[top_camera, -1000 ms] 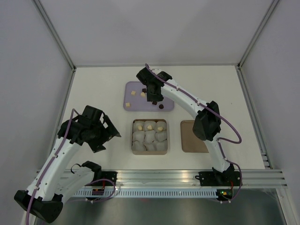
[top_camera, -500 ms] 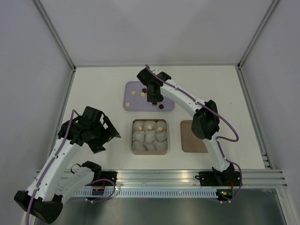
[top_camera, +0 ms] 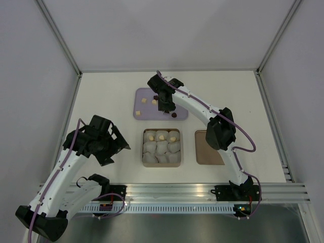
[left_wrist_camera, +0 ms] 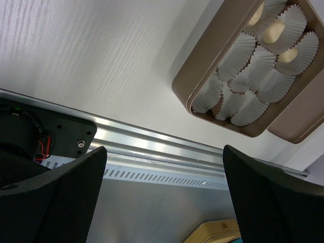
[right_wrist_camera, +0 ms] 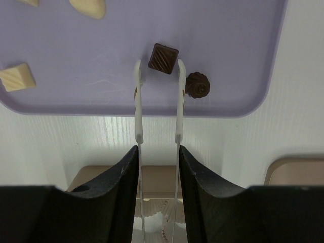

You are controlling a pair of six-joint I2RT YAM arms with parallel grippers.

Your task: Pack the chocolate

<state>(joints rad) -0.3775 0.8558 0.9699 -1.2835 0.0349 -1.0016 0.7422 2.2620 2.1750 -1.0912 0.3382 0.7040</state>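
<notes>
My right gripper (right_wrist_camera: pixel 157 152) is shut on white tweezers (right_wrist_camera: pixel 137 101) and hovers over the near edge of the purple tray (right_wrist_camera: pixel 228 40). The tweezer tips stand apart, on either side of a dark square chocolate (right_wrist_camera: pixel 163 58), touching nothing. A dark rosette chocolate (right_wrist_camera: pixel 197 84) lies right of them, and a tan cube (right_wrist_camera: pixel 17 77) lies far left. From above, the right gripper (top_camera: pixel 164 104) is over the tray (top_camera: pixel 179 112), between tan pieces (top_camera: pixel 144 101) and a dark piece (top_camera: pixel 174 115). My left gripper (left_wrist_camera: pixel 163 152) is open and empty, left of the box (top_camera: pixel 143 148).
The brown box (left_wrist_camera: pixel 185 88) holds white crinkled paper cups (left_wrist_camera: pixel 263 66); the far row has tan chocolates (left_wrist_camera: pixel 273 33) in it. A flat brown lid (top_camera: pixel 205 152) lies right of the box. An aluminium rail (top_camera: pixel 172 190) runs along the near edge.
The right arm's elbow has drifted slightly left. Its gripper stays over the tray with the tweezers. The left arm has not moved.
</notes>
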